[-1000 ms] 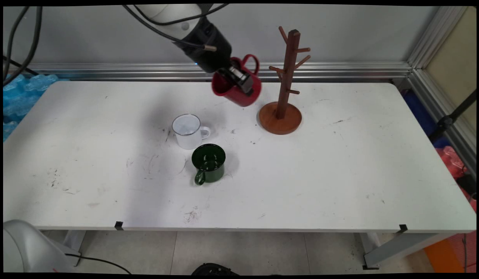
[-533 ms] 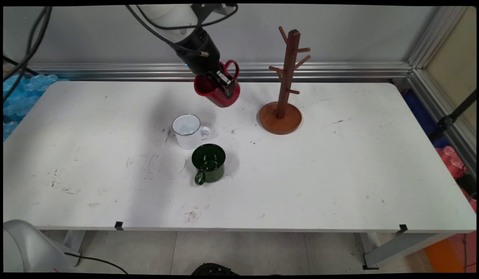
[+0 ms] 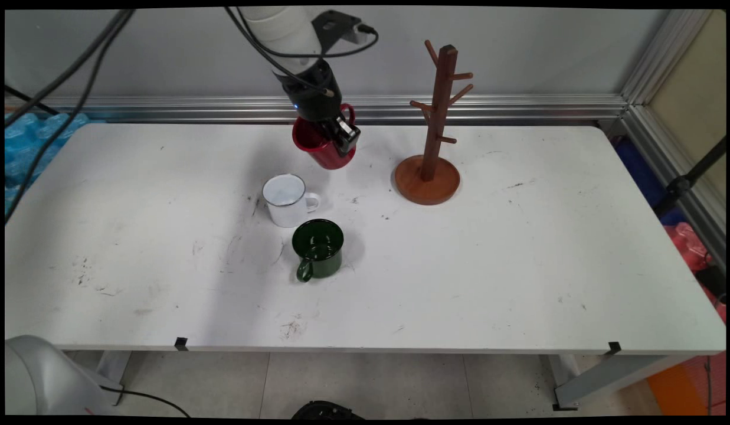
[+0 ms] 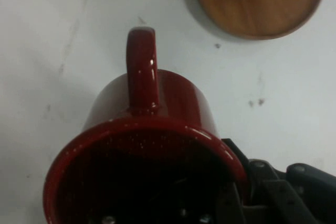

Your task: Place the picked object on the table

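Main view: tilted red mug (image 3: 318, 144), mouth left.

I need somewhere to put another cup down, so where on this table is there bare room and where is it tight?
Bare: the table's whole right part beyond the wooden mug tree, the left part beside the white mug, and the near strip below the green mug. Crowded: the middle, where both mugs sit close under the gripper holding the red mug.
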You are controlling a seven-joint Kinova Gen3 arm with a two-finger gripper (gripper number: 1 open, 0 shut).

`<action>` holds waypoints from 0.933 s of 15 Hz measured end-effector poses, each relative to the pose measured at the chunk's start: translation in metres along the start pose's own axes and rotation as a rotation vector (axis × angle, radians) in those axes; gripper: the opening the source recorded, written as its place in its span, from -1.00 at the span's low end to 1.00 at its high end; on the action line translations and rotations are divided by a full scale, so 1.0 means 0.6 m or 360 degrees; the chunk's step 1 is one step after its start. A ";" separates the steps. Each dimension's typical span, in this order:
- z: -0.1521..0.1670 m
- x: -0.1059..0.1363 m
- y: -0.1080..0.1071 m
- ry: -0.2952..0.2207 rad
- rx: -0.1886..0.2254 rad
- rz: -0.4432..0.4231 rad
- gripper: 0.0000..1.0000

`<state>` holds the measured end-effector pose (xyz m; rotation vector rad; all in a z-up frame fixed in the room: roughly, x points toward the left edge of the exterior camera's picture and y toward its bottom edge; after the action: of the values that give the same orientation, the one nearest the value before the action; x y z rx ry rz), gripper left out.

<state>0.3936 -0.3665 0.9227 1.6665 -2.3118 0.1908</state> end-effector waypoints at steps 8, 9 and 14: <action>0.085 0.040 0.004 -0.0135 0.0019 -0.0096 -1.00; 0.095 0.044 0.004 -0.0150 0.0015 -0.0108 -1.00; 0.138 0.055 0.004 -0.0212 -0.0017 -0.0153 -1.00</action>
<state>0.3694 -0.4182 0.8542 1.8316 -2.3145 0.0491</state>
